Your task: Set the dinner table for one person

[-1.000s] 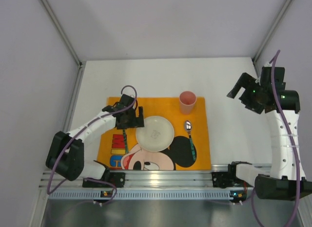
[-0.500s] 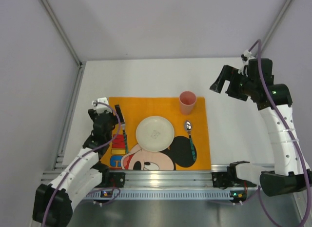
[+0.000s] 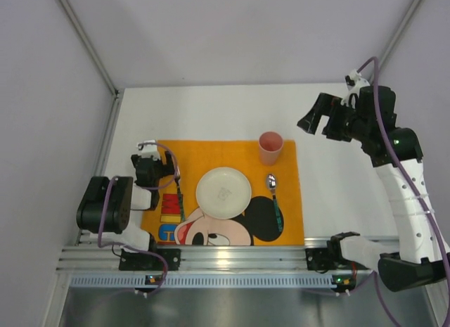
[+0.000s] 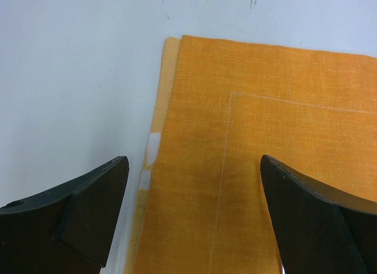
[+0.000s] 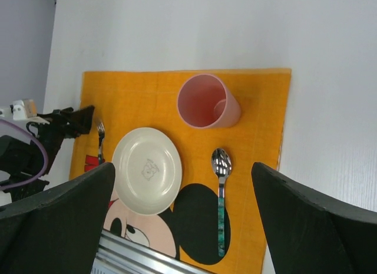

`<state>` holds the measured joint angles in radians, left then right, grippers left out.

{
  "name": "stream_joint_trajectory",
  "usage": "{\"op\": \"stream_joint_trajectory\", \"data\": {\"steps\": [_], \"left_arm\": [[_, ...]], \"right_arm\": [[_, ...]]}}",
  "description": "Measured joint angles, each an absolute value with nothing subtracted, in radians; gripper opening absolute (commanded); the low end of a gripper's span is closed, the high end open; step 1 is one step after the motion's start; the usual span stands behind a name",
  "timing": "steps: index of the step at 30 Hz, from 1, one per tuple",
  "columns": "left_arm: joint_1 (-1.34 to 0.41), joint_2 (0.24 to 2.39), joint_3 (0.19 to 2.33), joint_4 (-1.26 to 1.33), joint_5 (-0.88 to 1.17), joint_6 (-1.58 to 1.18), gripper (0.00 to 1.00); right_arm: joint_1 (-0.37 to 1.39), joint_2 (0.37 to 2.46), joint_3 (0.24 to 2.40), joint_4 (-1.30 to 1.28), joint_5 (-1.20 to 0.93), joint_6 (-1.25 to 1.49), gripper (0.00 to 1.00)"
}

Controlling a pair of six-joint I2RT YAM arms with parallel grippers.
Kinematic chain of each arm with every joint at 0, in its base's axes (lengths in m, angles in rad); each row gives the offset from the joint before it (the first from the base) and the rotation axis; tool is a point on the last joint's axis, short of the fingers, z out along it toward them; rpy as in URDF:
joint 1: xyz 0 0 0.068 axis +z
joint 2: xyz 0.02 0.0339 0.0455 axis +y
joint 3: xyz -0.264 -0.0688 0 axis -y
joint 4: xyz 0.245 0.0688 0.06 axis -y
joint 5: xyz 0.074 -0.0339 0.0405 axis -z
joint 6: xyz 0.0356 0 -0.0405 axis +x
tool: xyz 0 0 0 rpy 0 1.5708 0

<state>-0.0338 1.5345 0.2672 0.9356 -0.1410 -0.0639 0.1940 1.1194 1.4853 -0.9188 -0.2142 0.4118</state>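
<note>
Straddling the far-left edge of the placemat [image 4: 265,126], left jaws gape empty; right jaws gape above open dinner table [image 3: 330,179].

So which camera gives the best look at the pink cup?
The right wrist view: the pink cup appears large, its inside visible. The top view shows it whole but small. The left wrist view misses it, showing only a placemat corner.

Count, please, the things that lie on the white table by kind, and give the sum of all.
Placemat: 1
Plate: 1
Cup: 1
Cutlery: 2, the spoon right of the plate and a second piece left of it, its kind unclear
Total: 5
</note>
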Motion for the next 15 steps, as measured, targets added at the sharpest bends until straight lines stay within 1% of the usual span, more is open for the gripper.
{"op": "stream_joint_trajectory", "data": {"steps": [2,8,15], "left_arm": [[-0.019,1.583,0.293,0.949,-0.107,-0.064,0.99],[-0.013,1.587,0.295,1.032,-0.067,-0.056,0.99],[-0.013,1.587,0.294,1.047,-0.062,-0.053,0.99]], "right_arm": [[0.198,1.122,1.479,-0.892,-0.223,0.412,1.00],[0.203,1.119,1.419,-0.818,-0.249,0.412,1.00],[0.203,1.094,1.347,-0.728,-0.275,0.416,1.00]]}}
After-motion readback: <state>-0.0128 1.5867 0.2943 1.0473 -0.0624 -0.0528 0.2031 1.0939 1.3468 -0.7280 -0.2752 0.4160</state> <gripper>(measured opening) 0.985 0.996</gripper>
